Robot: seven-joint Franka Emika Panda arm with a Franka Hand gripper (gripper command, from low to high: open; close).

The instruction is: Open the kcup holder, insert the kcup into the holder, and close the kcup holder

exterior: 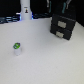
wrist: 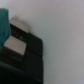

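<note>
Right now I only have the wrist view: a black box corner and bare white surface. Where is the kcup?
Observer: The kcup sits on the white table, green top up, toward the exterior view's left and well apart from the kcup holder.
Operator: Is the holder open yet?
Observer: It looks closed. Both stacked fronts appear flush and no tray sticks out.
Operator: Anything else nearby?
Observer: A tall white bottle-shaped object stands at the far side, clear of both.
</note>
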